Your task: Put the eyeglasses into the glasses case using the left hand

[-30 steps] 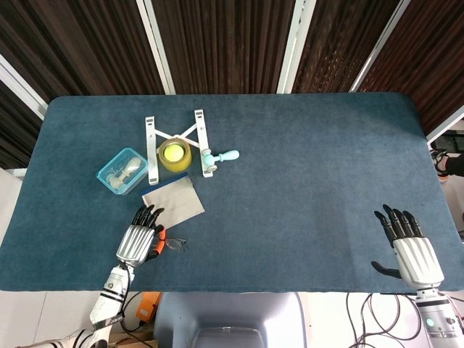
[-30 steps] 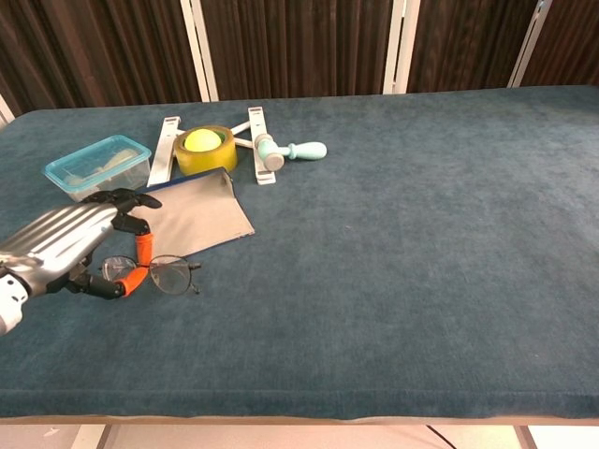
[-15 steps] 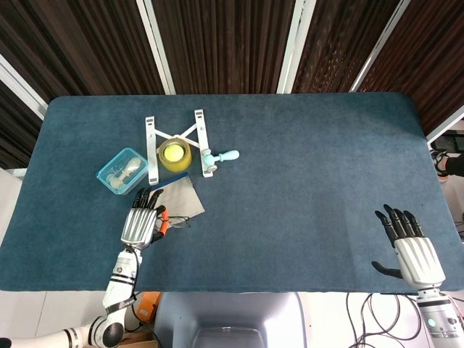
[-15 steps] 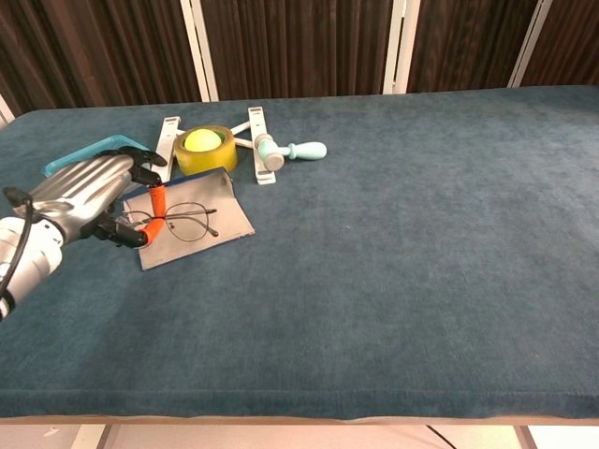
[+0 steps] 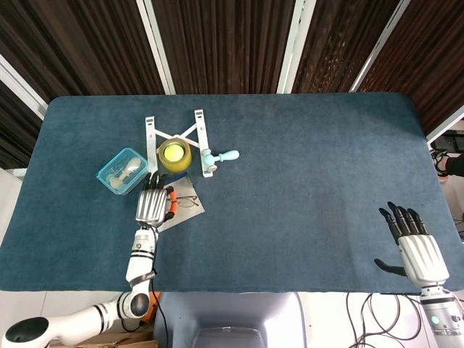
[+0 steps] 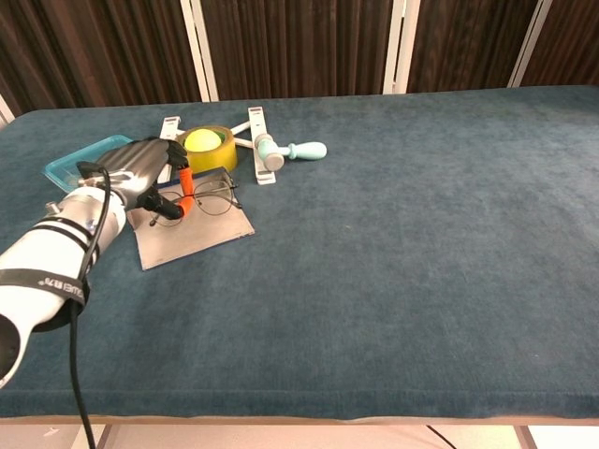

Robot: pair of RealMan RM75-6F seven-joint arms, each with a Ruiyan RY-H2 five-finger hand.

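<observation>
The eyeglasses [image 6: 211, 200] have thin dark rims and temples. My left hand [image 6: 140, 171] holds them with its orange fingertips, lifted over the far end of the grey glasses case [image 6: 192, 238], which lies flat on the blue cloth. In the head view the left hand [image 5: 152, 204] covers the left part of the case [image 5: 190, 211] and the eyeglasses [image 5: 185, 201] stick out to its right. My right hand [image 5: 416, 249] rests open, fingers spread, at the near right corner of the table, far from the case.
Just behind the case stand a yellow tape roll [image 6: 208, 150] and a white folding stand [image 6: 256, 140] with a teal-handled tool [image 6: 295, 151]. A clear blue lidded box [image 5: 122, 171] sits to the left of the case.
My left hand has lifted the eyeglasses from the near left table edge and carried them away from me, over the case toward its far end. The right hand has barely moved.
</observation>
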